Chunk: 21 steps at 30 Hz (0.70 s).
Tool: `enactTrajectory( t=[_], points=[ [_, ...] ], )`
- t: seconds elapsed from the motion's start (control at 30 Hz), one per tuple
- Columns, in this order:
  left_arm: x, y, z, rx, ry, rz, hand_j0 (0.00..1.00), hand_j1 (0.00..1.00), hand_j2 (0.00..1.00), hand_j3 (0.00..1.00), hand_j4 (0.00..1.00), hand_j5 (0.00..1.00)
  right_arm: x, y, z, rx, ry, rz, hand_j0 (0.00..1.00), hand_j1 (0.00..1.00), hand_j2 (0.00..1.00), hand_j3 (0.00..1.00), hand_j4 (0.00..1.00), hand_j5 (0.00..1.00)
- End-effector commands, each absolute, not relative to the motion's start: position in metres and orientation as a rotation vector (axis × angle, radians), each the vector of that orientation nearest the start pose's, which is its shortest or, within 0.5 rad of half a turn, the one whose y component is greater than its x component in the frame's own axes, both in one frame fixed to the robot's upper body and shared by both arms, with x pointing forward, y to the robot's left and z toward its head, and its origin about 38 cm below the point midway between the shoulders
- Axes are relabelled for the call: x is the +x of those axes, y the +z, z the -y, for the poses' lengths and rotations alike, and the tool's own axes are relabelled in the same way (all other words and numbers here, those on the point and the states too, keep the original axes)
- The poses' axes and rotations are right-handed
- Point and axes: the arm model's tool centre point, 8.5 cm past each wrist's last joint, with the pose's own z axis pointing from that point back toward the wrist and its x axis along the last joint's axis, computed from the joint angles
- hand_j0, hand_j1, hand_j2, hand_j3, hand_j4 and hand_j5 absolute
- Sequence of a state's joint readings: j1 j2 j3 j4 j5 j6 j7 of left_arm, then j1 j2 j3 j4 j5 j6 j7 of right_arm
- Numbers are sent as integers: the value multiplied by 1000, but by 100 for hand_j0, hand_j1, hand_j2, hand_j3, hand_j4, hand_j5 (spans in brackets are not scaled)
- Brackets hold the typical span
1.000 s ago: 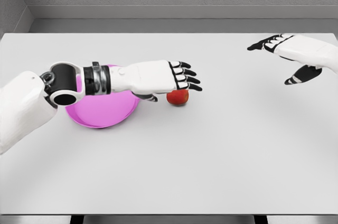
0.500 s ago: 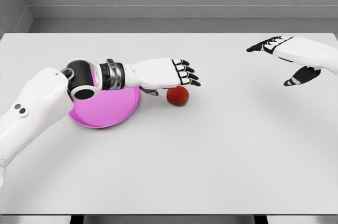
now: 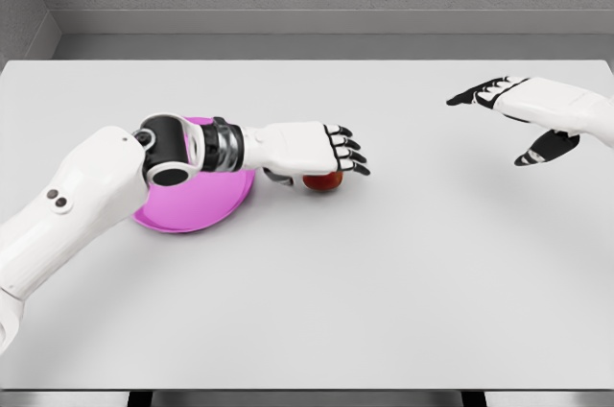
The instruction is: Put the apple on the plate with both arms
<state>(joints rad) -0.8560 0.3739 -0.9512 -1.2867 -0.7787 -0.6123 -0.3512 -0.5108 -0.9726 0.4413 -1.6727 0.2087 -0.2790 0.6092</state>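
A smooth white table [image 3: 384, 282] stands before a grey textured wall. The left hand [image 3: 312, 150], fingers extended flat, lies over a round red apple [image 3: 324, 181] that sits on the table just right of a shallow, glossy pink plate [image 3: 192, 205]. At the far right, the right hand [image 3: 523, 105] hovers well apart, fingers spread and empty.

One apple [image 3: 323, 181], one plate [image 3: 197, 210], one table [image 3: 384, 273] — two hands
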Motion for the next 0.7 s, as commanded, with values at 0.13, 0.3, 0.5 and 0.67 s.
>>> enactTrajectory(
  t=[0.13, 0.3, 0.5, 0.67],
  points=[
    [454, 166, -87, -243, 2881, -1739, 100, 100, 100, 100, 100, 100, 408, 266, 341, -468, 1836, 1322, 100, 100, 100, 100, 100, 100],
    [456, 168, -87, -249, 2881, -1730, 100, 100, 100, 100, 100, 100, 408, 268, 346, -483, 1838, 1306, 100, 100, 100, 100, 100, 100],
    [463, 166, -91, -273, 2911, -1721, 100, 100, 100, 100, 100, 100, 408, 268, 348, -487, 1835, 1303, 100, 100, 100, 100, 100, 100],
    [470, 168, -93, -290, 2922, -1725, 96, 96, 96, 96, 96, 96, 408, 267, 345, -481, 1839, 1307, 100, 100, 100, 100, 100, 100]
  ],
)
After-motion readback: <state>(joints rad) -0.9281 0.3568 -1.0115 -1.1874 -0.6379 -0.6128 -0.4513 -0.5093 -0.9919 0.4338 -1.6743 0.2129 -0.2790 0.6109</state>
